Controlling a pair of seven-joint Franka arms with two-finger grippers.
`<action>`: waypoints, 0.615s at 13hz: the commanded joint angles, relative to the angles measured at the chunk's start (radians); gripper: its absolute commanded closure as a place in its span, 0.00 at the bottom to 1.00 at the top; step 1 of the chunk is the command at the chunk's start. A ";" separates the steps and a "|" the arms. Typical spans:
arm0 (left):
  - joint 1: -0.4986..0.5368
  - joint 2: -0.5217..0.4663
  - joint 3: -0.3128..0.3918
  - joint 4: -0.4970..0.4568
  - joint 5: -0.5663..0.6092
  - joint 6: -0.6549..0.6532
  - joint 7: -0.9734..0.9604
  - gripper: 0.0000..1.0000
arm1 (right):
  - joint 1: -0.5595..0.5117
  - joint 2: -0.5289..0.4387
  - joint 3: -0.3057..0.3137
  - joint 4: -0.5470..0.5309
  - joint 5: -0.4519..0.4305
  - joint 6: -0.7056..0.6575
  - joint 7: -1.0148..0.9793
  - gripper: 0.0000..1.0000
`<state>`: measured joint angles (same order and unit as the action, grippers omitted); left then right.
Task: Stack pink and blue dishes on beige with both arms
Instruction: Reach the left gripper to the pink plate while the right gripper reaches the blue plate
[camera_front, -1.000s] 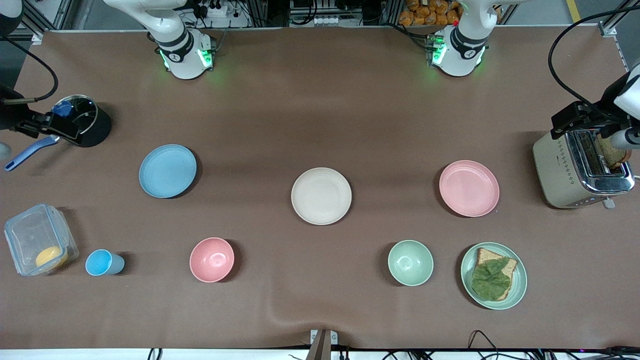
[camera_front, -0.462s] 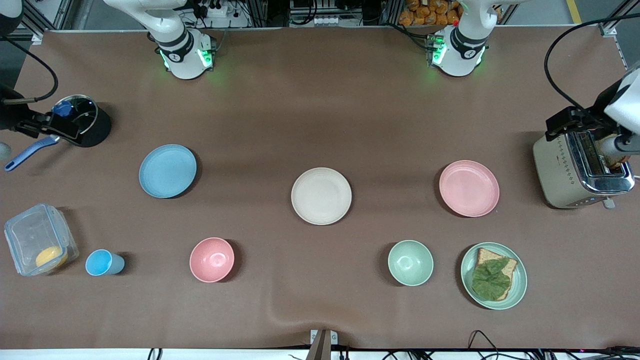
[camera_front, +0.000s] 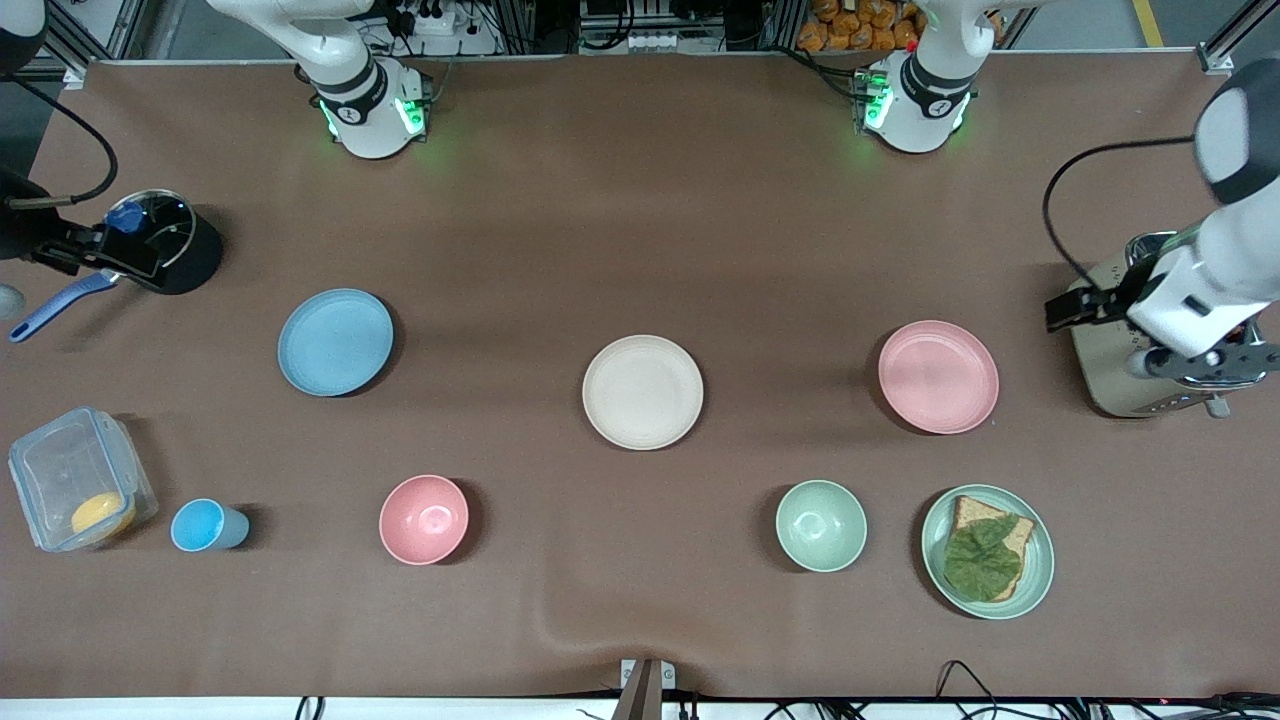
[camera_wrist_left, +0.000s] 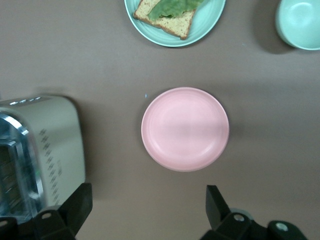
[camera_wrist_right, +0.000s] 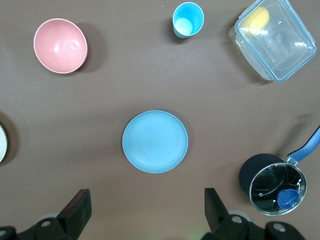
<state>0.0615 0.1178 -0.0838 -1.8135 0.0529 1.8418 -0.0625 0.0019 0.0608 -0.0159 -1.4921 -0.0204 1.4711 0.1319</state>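
Observation:
The beige plate (camera_front: 643, 392) lies bare at the table's middle. The light blue plate (camera_front: 335, 342) sits toward the right arm's end, the pink plate (camera_front: 938, 377) toward the left arm's end. High over the toaster hangs my left gripper (camera_front: 1190, 362). In the left wrist view it (camera_wrist_left: 147, 189) is open and empty, with the pink plate (camera_wrist_left: 185, 129) ahead of it. My right gripper (camera_wrist_right: 146, 192) is open and empty too, up over bare table between the blue plate (camera_wrist_right: 155, 141) and the pot; in the front view it shows at the left edge, its fingers appearing over the pot.
A toaster (camera_front: 1160, 340) stands beside the pink plate. A lidded black pot (camera_front: 165, 240) with a blue handle sits near the blue plate. Nearer the front camera are a clear container (camera_front: 80, 480), blue cup (camera_front: 205, 525), pink bowl (camera_front: 424, 519), green bowl (camera_front: 821, 525) and green plate with bread (camera_front: 988, 551).
The left arm has swung from above the toaster's slots toward the pink plate and the front camera. The right arm has barely moved. No dish has shifted.

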 joint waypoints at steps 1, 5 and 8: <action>0.032 -0.034 -0.001 -0.206 0.005 0.201 0.000 0.00 | 0.003 -0.010 0.002 -0.016 -0.003 -0.002 0.018 0.00; 0.087 0.020 -0.001 -0.395 0.007 0.485 0.003 0.00 | 0.001 0.034 0.001 -0.017 -0.007 -0.005 -0.029 0.00; 0.116 0.104 -0.002 -0.405 0.008 0.542 0.016 0.00 | -0.016 0.114 -0.003 -0.029 -0.004 -0.051 -0.034 0.00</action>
<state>0.1638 0.1841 -0.0803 -2.2162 0.0531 2.3474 -0.0612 0.0005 0.1152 -0.0188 -1.5205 -0.0204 1.4384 0.1124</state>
